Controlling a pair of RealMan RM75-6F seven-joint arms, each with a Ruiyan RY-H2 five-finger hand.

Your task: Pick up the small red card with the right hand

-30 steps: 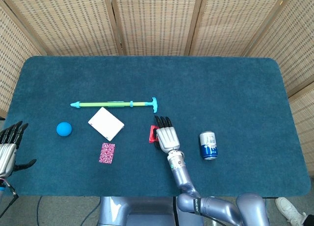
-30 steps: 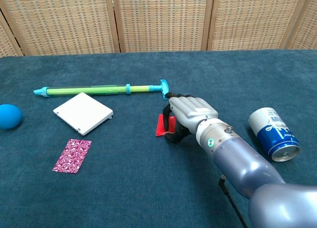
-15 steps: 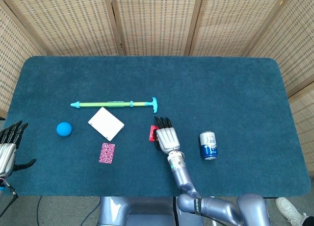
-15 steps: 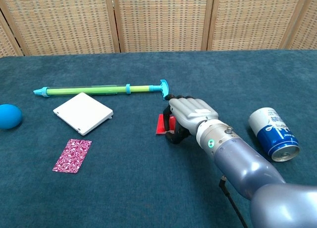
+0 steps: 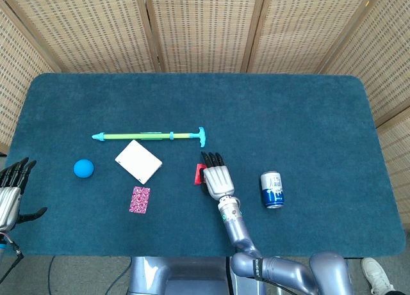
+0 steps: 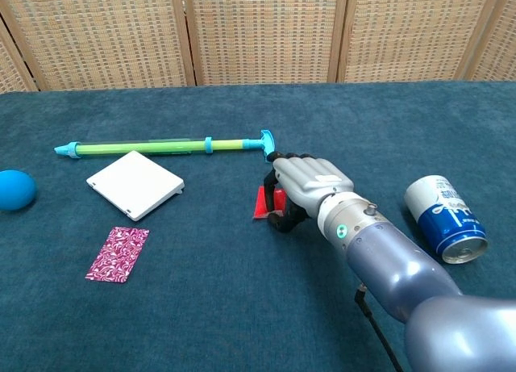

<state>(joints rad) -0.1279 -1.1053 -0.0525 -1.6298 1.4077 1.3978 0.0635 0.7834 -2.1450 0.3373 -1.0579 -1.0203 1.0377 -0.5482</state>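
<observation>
- Head view: the right robot hand [image 5: 216, 178] lies palm down over the red card [image 5: 198, 175], which sits on the counter [image 5: 288, 116] below the cyan end of the green stick [image 5: 150, 136] and left of the can [image 5: 271, 189]. Only a red strip shows past the hand's left edge, so from here I cannot tell whether the card is gripped.
- Head view: the left robot hand [image 5: 13, 187] hangs off the counter's left edge, fingers spread and holding nothing; no hazard there.
- Head view: the white box [image 5: 138, 160], patterned card [image 5: 139, 199] and blue ball [image 5: 83, 168] lie well apart to the left; the can is nearer, and a sideways swing of the forearm on lifting could knock it.
- Chest view: the right robot hand [image 6: 310, 182] has its dark fingers curled down around the red card [image 6: 263, 201], which seems tilted up on edge with the thumb under its near side. It looks pinched, though the contact is partly hidden.
- Chest view, main risk: the card is thin and stiff-looking, and the hold seems to bear on its edges. A quick lift or slack fingers could let it pivot and slide out onto the felt.
- Chest view: if it falls flat, the fingertips may scrape the cloth without getting under the edge, or push the card toward the green stick [image 6: 161, 147].
</observation>
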